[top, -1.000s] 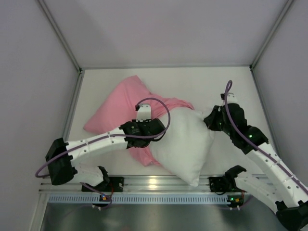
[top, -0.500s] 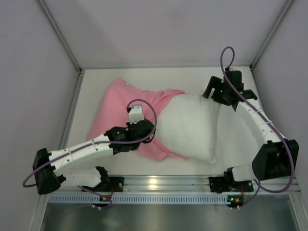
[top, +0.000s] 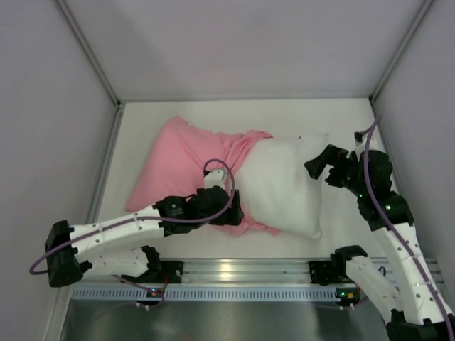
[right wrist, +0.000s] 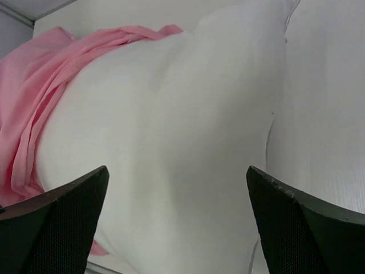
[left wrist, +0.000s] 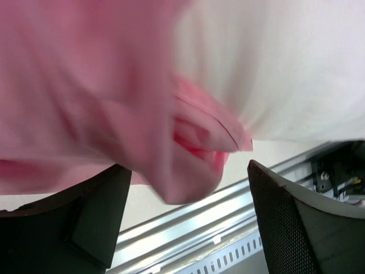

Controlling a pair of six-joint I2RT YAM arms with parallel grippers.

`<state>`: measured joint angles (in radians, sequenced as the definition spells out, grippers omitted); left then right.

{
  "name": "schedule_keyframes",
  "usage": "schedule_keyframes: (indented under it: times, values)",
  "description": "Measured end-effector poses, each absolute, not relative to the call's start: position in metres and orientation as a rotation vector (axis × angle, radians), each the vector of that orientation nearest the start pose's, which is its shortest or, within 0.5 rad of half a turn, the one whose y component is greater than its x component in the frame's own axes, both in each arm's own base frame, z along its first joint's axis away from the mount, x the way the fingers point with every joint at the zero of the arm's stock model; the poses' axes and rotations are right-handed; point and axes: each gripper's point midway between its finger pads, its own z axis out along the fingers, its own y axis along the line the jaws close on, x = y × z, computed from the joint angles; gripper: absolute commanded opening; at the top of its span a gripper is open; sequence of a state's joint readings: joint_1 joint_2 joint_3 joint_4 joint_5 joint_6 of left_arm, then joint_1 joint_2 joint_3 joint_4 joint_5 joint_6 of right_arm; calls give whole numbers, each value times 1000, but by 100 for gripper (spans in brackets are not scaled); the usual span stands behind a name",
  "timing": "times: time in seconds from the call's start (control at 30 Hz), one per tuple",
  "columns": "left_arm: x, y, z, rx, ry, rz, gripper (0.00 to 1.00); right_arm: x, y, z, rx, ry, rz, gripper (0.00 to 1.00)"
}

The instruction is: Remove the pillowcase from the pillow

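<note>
The white pillow [top: 284,186] lies on the table with its right part bare and its left end still inside the pink pillowcase [top: 181,160]. My left gripper [top: 232,213] sits at the near edge of the pillowcase's mouth. In the left wrist view it [left wrist: 189,214] is open, and a loose fold of the pillowcase [left wrist: 188,171] hangs between the wide jaws, unpinched. My right gripper [top: 320,168] hovers at the pillow's right edge, open. The right wrist view shows its jaws [right wrist: 177,220] spread wide above the pillow [right wrist: 171,114], with the pillowcase [right wrist: 34,91] bunched at the left.
An aluminium rail [top: 227,270] runs along the table's near edge, just below the pillow, and also shows under the left gripper [left wrist: 188,220]. White enclosure walls stand on the left, back and right. Bare tabletop [top: 306,117] lies behind the pillow.
Both grippers have opened and let go. The right arm first dragged the pillow right and away, partly out of the pillowcase, then drew back toward me. The left gripper shifted slightly right.
</note>
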<state>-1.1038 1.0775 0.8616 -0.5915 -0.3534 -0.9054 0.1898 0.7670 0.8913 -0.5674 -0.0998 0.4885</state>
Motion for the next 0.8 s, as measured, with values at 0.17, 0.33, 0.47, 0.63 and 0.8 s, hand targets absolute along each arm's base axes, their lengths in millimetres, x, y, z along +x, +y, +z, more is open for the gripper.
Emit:
schedule_keyframes:
  times: [0.17, 0.33, 0.47, 0.63, 0.8]
  values:
    - [134, -280, 111, 189, 2487, -577, 90, 220, 99, 233, 185, 2078, 640, 99]
    - [141, -279, 91, 164, 2478, -512, 54, 191, 118, 222, 129, 2096, 801, 99]
    - [153, -276, 90, 104, 2452, -461, 0, 180, 124, 193, 130, 2181, 844, 99]
    - [155, -276, 109, 77, 2411, -524, 0, 174, 124, 161, 156, 2279, 831, 99]
    - [157, -273, 140, 40, 2330, -621, 0, 164, 135, 131, 129, 2348, 884, 99]
